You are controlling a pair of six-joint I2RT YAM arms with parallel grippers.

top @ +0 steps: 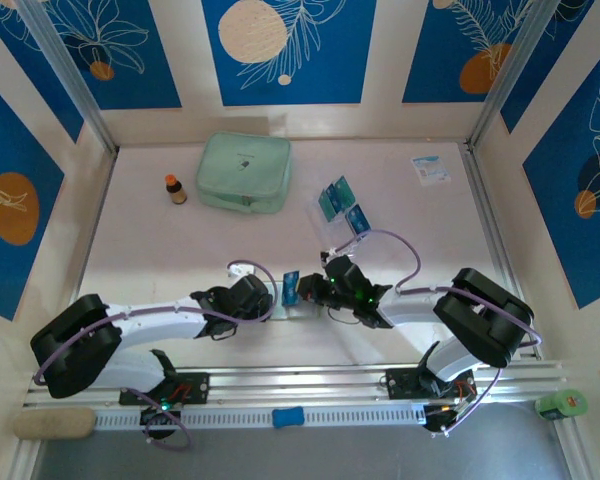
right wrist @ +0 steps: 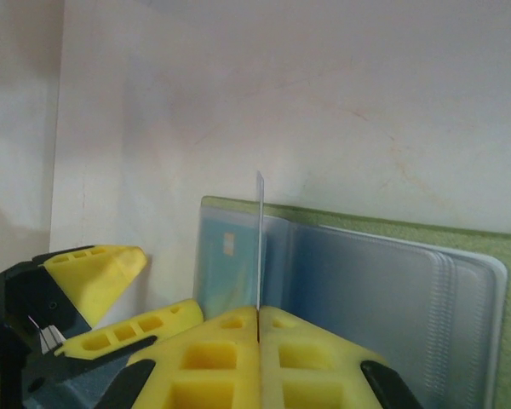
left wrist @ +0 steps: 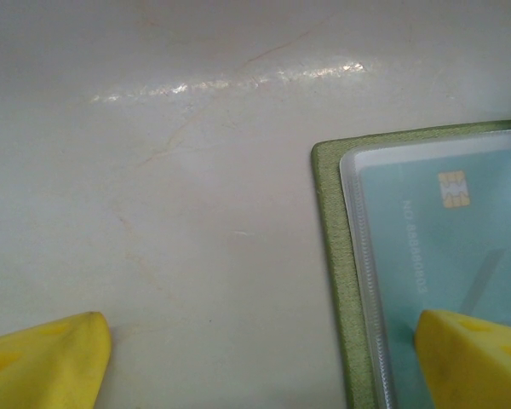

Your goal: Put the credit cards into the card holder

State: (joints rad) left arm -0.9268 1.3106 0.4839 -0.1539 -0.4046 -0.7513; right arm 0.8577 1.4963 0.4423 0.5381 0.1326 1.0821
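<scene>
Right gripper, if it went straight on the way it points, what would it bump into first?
Probably the open card holder: the right gripper pinches a credit card edge-on toward its clear sleeves, though depth is unclear.

The right gripper (right wrist: 258,313) at bottom centre pinches a credit card (right wrist: 260,243) edge-on — upright. Behind it lies the open card holder (right wrist: 383,228), clear sleeves showing.

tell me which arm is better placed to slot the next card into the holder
Right. The right gripper is shut on a credit card held edge-on at the clear sleeves of the open card holder. The left gripper is open, cardless, one finger over the holder's edge.
</scene>
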